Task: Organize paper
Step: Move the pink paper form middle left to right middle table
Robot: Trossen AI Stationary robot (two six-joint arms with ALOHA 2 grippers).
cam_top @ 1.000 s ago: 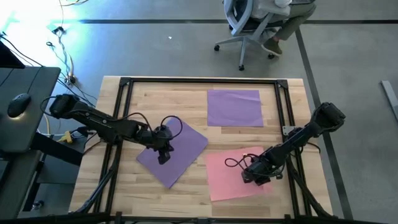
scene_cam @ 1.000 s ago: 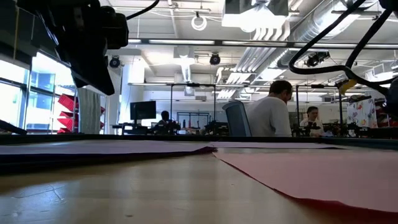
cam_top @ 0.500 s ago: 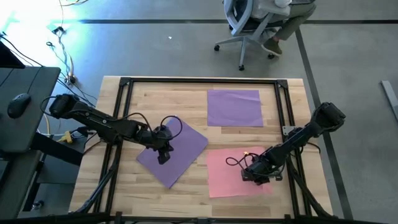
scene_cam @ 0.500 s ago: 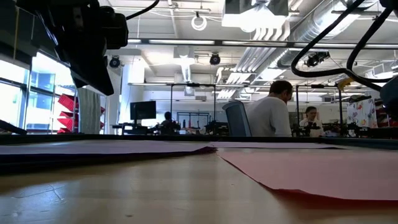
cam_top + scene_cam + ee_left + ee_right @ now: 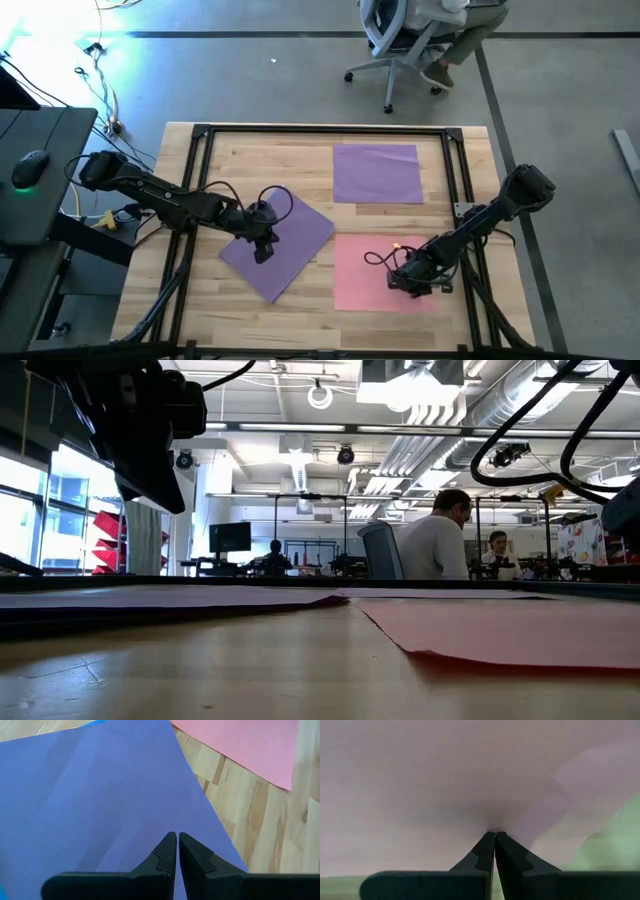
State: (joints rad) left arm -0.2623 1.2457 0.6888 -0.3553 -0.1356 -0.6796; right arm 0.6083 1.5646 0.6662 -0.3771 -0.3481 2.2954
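A pink sheet of paper [image 5: 372,275] lies flat at the table's near right, square with the edges. My right gripper [image 5: 413,284] is shut with its tips on that sheet. A periwinkle sheet [image 5: 285,240] lies slantwise at the centre left, and a blue edge [image 5: 95,722] shows from under it. My left gripper [image 5: 262,254] is shut and hangs well above the periwinkle sheet [image 5: 100,795], touching nothing. A purple sheet [image 5: 377,173] lies flat at the far right. My right gripper presses down on the pink sheet with its shut fingertips [image 5: 487,846], on the sheet's near right part [image 5: 492,822]. The fingers slant steeply down from the table's right side. The sheet lies flat on the wood under them.
A black metal frame [image 5: 200,132] runs around the tabletop. Bare wood [image 5: 260,165] is at the far left and along the near edge. Beyond the far edge a person sits on an office chair [image 5: 400,40]. A dark desk with a mouse [image 5: 30,165] stands left of the table.
My right gripper has rolled about its own axis while staying in place, tips on the pink sheet. The sheet has turned about under it, from lying askew to lying square with the table's edges.
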